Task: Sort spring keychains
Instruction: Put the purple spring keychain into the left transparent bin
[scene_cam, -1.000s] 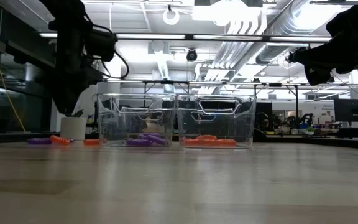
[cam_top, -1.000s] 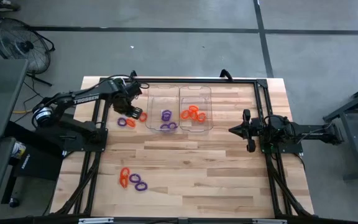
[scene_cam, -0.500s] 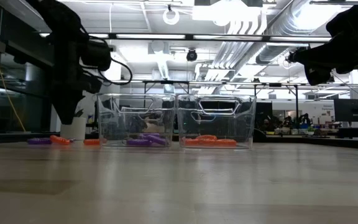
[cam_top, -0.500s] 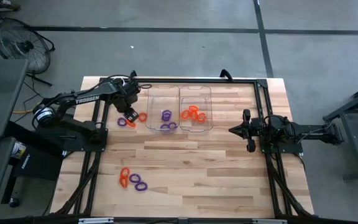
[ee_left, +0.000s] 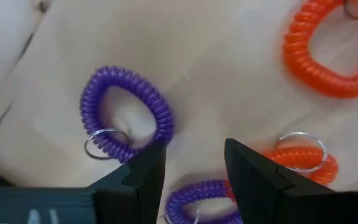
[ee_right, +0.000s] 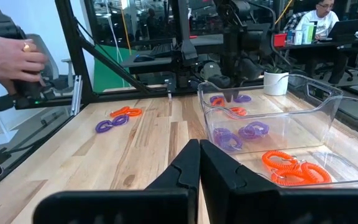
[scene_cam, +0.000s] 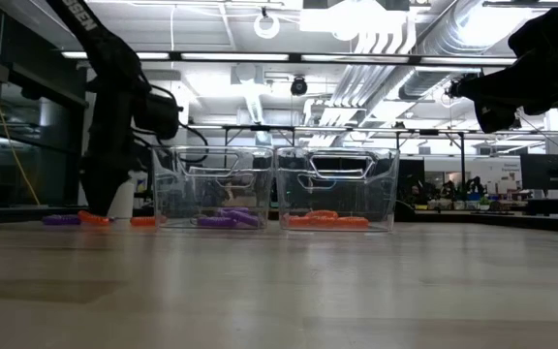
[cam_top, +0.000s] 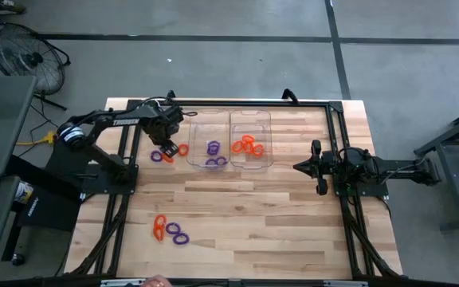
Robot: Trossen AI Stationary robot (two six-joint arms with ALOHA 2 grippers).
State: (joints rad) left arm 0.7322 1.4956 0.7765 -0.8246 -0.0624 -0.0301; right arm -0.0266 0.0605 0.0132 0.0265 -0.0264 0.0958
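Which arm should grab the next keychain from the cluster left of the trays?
Left. The left gripper hangs open right over that cluster, a purple keychain just ahead of its fingers. The right gripper is shut and waits apart on the trays' other side.

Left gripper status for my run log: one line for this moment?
left gripper: open, low over loose purple coiled keychains | right gripper: shut, waiting | two clear trays: part-filled

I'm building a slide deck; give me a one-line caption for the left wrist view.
Left gripper open just above purple spring keychains and orange spring keychains on the wooden table.
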